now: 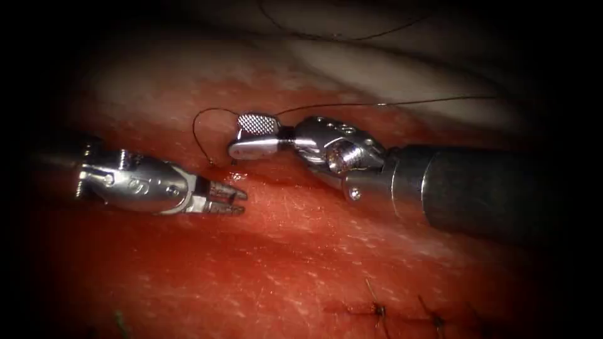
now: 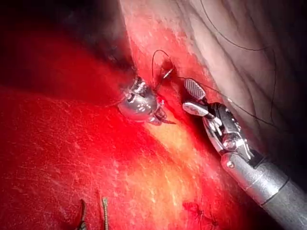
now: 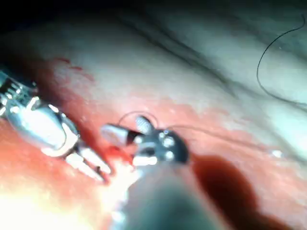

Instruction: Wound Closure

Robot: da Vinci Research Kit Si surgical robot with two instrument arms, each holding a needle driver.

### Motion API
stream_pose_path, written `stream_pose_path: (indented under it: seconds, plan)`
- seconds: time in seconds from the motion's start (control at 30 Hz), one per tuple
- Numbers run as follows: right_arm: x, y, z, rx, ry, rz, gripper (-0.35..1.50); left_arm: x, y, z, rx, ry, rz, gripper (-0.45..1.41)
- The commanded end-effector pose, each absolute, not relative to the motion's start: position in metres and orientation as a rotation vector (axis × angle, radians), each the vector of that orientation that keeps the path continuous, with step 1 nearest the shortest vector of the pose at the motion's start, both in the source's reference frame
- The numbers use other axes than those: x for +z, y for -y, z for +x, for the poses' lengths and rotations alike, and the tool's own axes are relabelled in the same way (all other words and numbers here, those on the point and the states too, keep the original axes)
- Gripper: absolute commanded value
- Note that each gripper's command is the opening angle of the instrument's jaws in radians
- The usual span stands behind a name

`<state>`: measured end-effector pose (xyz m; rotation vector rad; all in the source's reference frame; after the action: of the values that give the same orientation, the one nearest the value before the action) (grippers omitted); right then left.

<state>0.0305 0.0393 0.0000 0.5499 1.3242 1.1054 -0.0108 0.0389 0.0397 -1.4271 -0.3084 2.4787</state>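
The right tool (image 1: 251, 135) is seen with jaws spread, nothing held; the left tool (image 1: 233, 199) is slightly parted and empty. The needle cannot be made out. The thread (image 1: 200, 125) is looped from the tissue (image 1: 301, 251) beside the right tool.

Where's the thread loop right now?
In the endoscope view the thread arcs up out of the tissue just left of the right pincer, whose jaws stand open, then trails off rightward; the left pincer lies below it.

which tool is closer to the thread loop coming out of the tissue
Right. The right tool has open jaws right beside the thread loop; the left tool sits lower, farther from it, holding nothing.
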Motion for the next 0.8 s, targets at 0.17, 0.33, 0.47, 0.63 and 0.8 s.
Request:
stream_pose_path:
  seconds: [0.17, 0.33, 0.47, 0.63, 0.8]
  plan:
    - [0.000, -0.039, 0.0311, 1.097, -1.330, 0.557, 1.28, 0.040, -0.038, -0.0108, 2.278, 0.480, -1.370, -0.35]
    - [-0.001, -0.038, 0.0306, 1.074, -1.336, 0.585, 1.28, 0.038, -0.038, -0.0106, 2.072, 0.755, -1.430, -0.35]
    - [-0.001, -0.037, 0.0296, 1.044, -1.323, 0.601, 1.26, 0.036, -0.038, -0.0101, 1.881, 0.976, -1.483, -0.35]
    - [-0.002, -0.036, 0.0296, 0.999, -1.310, 0.623, 1.25, 0.032, -0.039, -0.0100, 1.762, 1.142, -1.532, -0.35]
    - [-0.003, -0.035, 0.0296, 0.943, -1.270, 0.612, 1.23, 0.029, -0.039, -0.0094, 1.723, 1.239, -1.560, -0.35]
